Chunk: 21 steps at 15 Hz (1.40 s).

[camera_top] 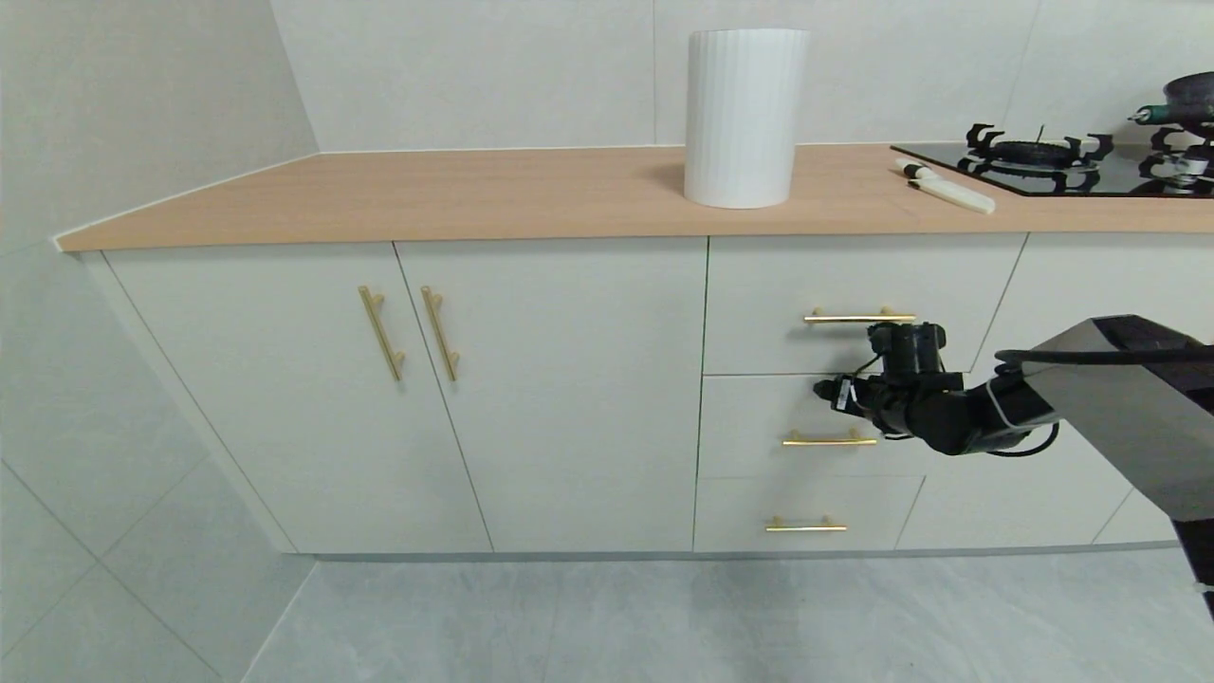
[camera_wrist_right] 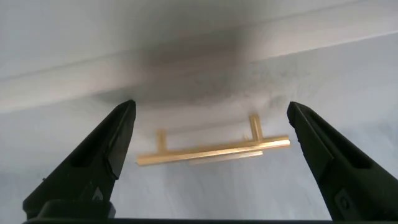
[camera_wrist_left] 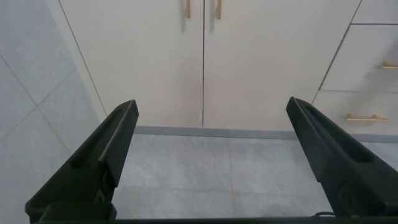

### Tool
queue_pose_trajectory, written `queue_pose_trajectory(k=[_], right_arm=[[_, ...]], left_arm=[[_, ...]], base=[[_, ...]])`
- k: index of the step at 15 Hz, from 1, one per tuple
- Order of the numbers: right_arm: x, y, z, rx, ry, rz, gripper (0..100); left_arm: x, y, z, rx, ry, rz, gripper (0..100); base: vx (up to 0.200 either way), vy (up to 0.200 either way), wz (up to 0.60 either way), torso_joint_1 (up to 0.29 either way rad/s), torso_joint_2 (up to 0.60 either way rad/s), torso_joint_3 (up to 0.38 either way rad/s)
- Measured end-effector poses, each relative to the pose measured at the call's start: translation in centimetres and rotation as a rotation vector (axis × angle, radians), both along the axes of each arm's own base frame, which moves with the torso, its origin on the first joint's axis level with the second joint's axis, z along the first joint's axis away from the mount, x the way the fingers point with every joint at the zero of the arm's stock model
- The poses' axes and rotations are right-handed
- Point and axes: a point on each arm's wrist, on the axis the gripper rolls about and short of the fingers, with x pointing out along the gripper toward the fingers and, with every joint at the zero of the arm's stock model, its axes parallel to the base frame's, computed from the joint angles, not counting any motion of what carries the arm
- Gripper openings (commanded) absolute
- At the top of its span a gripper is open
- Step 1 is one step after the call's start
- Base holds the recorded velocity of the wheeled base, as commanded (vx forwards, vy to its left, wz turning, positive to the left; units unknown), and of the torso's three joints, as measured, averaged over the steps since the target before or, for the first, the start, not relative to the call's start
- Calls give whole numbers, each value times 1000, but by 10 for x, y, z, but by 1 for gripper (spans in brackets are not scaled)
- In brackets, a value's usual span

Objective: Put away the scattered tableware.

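Two grippers: both w/ jaws spread wide, nothing held.
R gripper [camera_top: 835, 391]: in front of the drawer stack, abt level w/ the seam btwn top & mid drawers; below top handle [camera_top: 858, 317], above mid handle [camera_top: 830, 439]. Can't tell if it touches the drawer front.
R wrist view: a gold handle [camera_wrist_right: 211, 149] on a pale drawer front lies ahead in the gap btwn the fingers, apart from both. Which drawer it belongs to: can't tell.
L gripper [camera_wrist_left: 211, 104]: low over grey floor tiles [camera_wrist_left: 205, 168], facing the double cabinet doors [camera_wrist_left: 203, 56].
Tableware: two pale utensils [camera_top: 947, 191] lie on the wood countertop [camera_top: 474, 194], just beside the hob's front-left corner; exact kind unclear.
Hob [camera_top: 1053, 166]: black, at the counter's right end, w/ a dark pot [camera_top: 1190, 95] on the far burner.
White ribbed cylinder [camera_top: 744, 114]: upright on the counter, left of the utensils, apart from them.
Drawers: three, all shut; bottom handle [camera_top: 806, 525] is lowest.
Doors: shut.
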Motion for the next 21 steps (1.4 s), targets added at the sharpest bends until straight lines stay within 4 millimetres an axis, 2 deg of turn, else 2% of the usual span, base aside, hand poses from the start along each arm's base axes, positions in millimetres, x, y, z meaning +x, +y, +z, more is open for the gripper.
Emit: queue_pose_trajectory(k=[8, 11, 14, 17, 19, 21], right_arm=[[3, 1, -6, 11, -55, -20, 100], [-16, -1, 15, 11, -57, -22, 100], [-59, -5, 69, 11, -104, -31, 100], [-125, -15, 133, 6, -200, -68, 100], [-180, -24, 168, -7, -271, -92, 100], [-244, -35, 194, -37, -330, -134, 100]], left_arm=[[0, 0, 0, 0, 0, 1, 100], [0, 0, 0, 0, 0, 0, 100], [0, 0, 0, 0, 0, 0, 100], [0, 0, 0, 0, 0, 1, 100], [0, 0, 0, 0, 0, 0, 100], [0, 0, 0, 0, 0, 0, 100]], base=[[0, 0, 0, 0, 0, 0], [0, 0, 0, 0, 0, 0], [0, 0, 0, 0, 0, 0], [0, 0, 0, 0, 0, 0], [0, 0, 0, 0, 0, 0], [0, 0, 0, 0, 0, 0]])
